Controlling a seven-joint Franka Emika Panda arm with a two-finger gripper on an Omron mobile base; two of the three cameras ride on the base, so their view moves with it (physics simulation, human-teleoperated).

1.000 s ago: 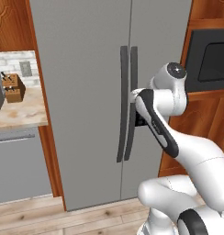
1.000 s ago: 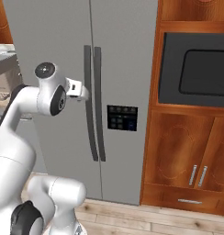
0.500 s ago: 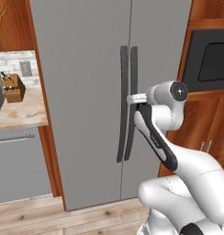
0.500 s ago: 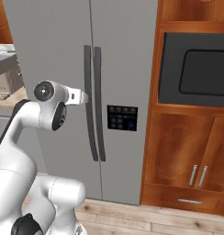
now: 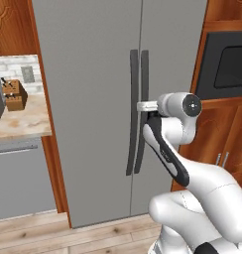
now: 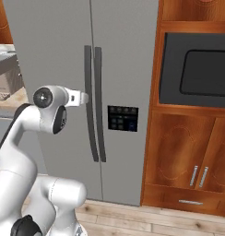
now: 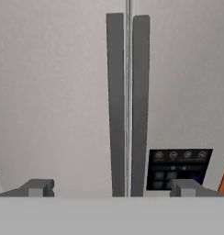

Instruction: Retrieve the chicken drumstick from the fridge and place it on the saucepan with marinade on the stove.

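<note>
The fridge point(image 5: 93, 74) point(image 6: 50, 41) point(image 7: 54, 92) stands with both grey doors closed, its two long dark handles point(image 5: 138, 114) point(image 6: 94, 101) point(image 7: 127, 101) side by side at the middle seam. My gripper point(image 7: 113, 188) is open and empty and points straight at the handles from a short distance, one fingertip point(image 7: 40, 187) wide on each side of them. In the base views the hand point(image 5: 145, 105) point(image 6: 80, 97) sits level, just short of the handles at mid height. The chicken drumstick, the saucepan with marinade and the stove are out of view.
A dark control panel point(image 6: 122, 118) point(image 7: 178, 167) sits on the right fridge door. A wooden cabinet with a built-in black oven point(image 6: 197, 69) point(image 5: 229, 64) stands to the right. On the left, a counter point(image 5: 19, 119) holds a knife block point(image 5: 15, 94).
The wrist has dropped lower and the hand has levelled out in front of the fridge handles. The gripper has stayed open and the fridge closed.
</note>
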